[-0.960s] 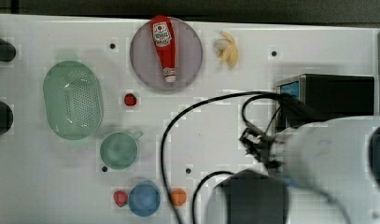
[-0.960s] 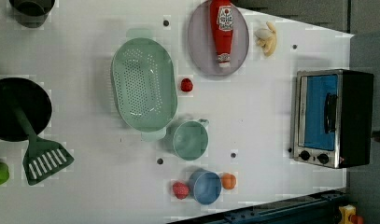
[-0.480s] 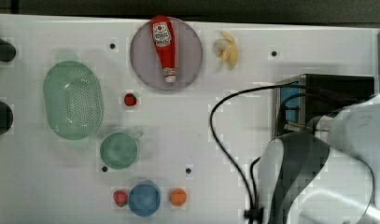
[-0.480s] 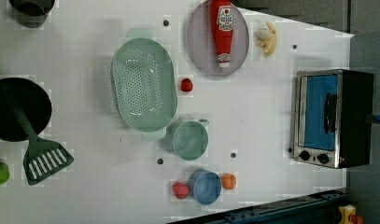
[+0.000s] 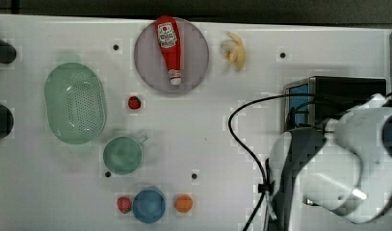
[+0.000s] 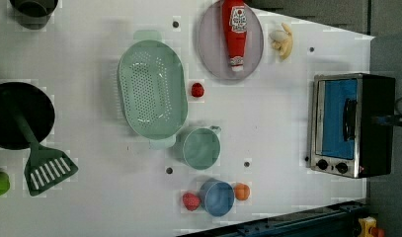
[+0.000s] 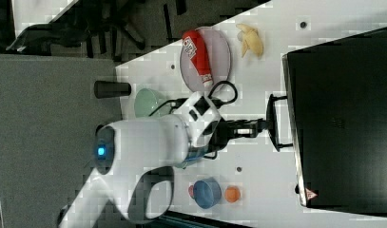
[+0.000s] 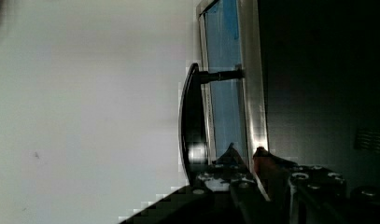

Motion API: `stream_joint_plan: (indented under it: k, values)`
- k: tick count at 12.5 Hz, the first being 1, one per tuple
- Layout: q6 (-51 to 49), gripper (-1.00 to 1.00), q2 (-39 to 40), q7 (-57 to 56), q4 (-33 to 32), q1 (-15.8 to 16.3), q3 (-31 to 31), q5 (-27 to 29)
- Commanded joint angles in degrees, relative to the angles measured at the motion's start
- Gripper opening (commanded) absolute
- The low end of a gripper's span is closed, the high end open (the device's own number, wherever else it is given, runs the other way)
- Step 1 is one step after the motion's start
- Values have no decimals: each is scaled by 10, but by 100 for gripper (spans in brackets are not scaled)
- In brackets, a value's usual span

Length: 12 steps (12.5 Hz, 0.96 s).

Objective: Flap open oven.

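The oven (image 6: 351, 126) stands at the left view's right edge, with its blue glass door (image 6: 337, 118) closed flat in the silver frame and black knobs below. The top view shows its black top (image 5: 350, 89) partly under my white arm (image 5: 347, 163). In the right view my gripper (image 7: 260, 124) comes down toward the dark bar handle (image 7: 273, 122) from above. The wrist view shows the handle (image 8: 192, 126) close by, and my gripper (image 8: 246, 156) sits shut just behind it at the door's silver edge (image 8: 253, 93). Nothing is held.
A ketchup bottle (image 5: 168, 45) lies on a purple plate (image 5: 196, 62), with a banana (image 5: 234, 50) beside it. A green colander (image 5: 75, 103), green cup (image 5: 122, 155), blue bowl (image 5: 149, 205) and small red and orange pieces occupy the top view's left half. A black cable (image 5: 237, 130) loops beside the oven.
My arm has swung toward the top view's right and now covers part of the oven. The oven door has stayed closed and the table objects have not moved.
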Motion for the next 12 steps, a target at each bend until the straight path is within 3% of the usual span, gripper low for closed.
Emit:
stream_joint_plan:
  k: [1, 8, 12]
  values:
    - [63, -65, 18, -41, -42, 5, -7, 2]
    - [158, -65, 63, -37, -83, 10, 2, -1]
    - [158, -65, 77, 40, -86, 38, 15, -80]
